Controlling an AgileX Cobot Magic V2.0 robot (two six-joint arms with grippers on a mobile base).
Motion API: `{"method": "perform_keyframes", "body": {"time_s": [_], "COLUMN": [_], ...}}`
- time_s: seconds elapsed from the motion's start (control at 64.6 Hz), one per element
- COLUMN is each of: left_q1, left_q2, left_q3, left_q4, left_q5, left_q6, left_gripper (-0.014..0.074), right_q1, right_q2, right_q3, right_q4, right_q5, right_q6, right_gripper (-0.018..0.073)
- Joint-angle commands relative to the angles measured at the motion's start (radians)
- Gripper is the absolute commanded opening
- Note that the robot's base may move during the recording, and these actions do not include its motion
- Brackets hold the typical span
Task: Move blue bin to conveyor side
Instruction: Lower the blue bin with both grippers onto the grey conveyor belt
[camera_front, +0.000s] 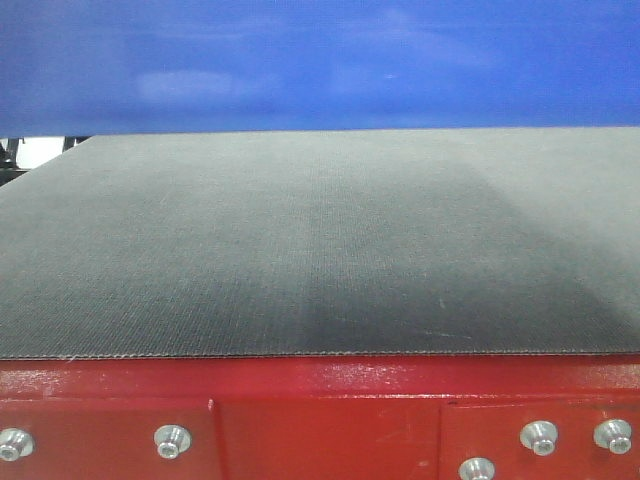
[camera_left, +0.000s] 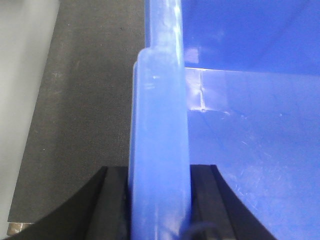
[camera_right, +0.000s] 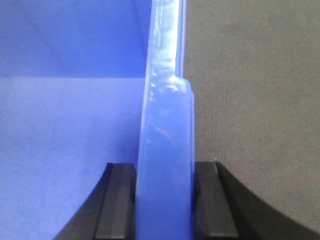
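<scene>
The blue bin (camera_front: 320, 60) sits at the far edge of the black belt (camera_front: 320, 250), across the belt from the red frame (camera_front: 320, 400) and its hex bolts (camera_front: 172, 438). Its glossy wall fills the whole width of the front view. Whether its base rests on the belt or hangs just above it cannot be told (the lower edge meets the weave in one straight line, with no clear shadow).

The left gripper (camera_left: 159, 205) is closed narrow on the bin's thickened rim (camera_left: 160, 125), with one black pad (camera_left: 112, 205) on the belt side of the rim and the other inside the bin. The right gripper (camera_right: 166, 202) clamps the opposite rim the same way, again with belt outside it. A pale grey strip (camera_left: 20, 100) runs along the belt's outer edge in the left wrist view.

The bin looks held between both arms, ready to travel over the belt towards the red frame.

- **Slipping:** each pincer bites only a short stretch of slick plastic, so the rim could slide out of the pads.
- **Twisting:** if one arm leads the other, the bin would skew and lever one grip loose.
- **Dragging:** if the base touches the belt, the weave could catch it and tip the bin against the clamps.
- **Wall flex:** any drift of the arms together or apart would bend the walls (thin plastic, judging by the sheen).
</scene>
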Motion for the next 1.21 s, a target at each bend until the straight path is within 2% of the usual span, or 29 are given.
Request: {"method": "perform_keyframes", "body": {"time_s": [0.0,0.248,0.387,0.542,0.681,0.836,1.084,1.192], "left_q1": [-0.007,-0.007,-0.007,-0.007,-0.007,-0.007,-0.007,-0.007], "left_q2": [-0.020,-0.018,0.000,0.065,0.155,0.262,0.422,0.477], "left_q3": [-0.014,-0.014,-0.012,0.020,0.046,0.050,0.050,0.052], "left_q4": [0.017,0.017,0.049,0.076,0.076,0.092,0.102,0.102], "left_q5": [-0.095,-0.103,-0.145,-0.207,-0.324,-0.434,-0.515,-0.539], "left_q6": [0.000,0.000,0.000,0.000,0.000,0.000,0.000,0.000], "left_gripper": [-0.0019,-0.0019,-0.0019,-0.0019,-0.0019,-0.0019,-0.0019,-0.0019], "right_q1": [0.001,0.001,0.001,0.001,0.001,0.001,0.001,0.001], "right_q2": [-0.021,-0.021,-0.013,0.039,0.115,0.195,0.304,0.355], "right_q3": [-0.013,-0.013,-0.013,-0.012,-0.012,0.033,0.122,0.127], "right_q4": [-0.016,-0.016,-0.016,-0.016,-0.020,-0.037,-0.037,-0.037], "right_q5": [-0.086,-0.091,-0.131,-0.222,-0.285,-0.418,-0.638,-0.691], "right_q6": [-0.008,-0.008,-0.008,-0.008,-0.008,-0.008,-0.008,-0.008], "right_gripper": [-0.0088,-0.0088,-0.0088,-0.0088,-0.0088,-0.0088,-0.0088,-0.0088]}}
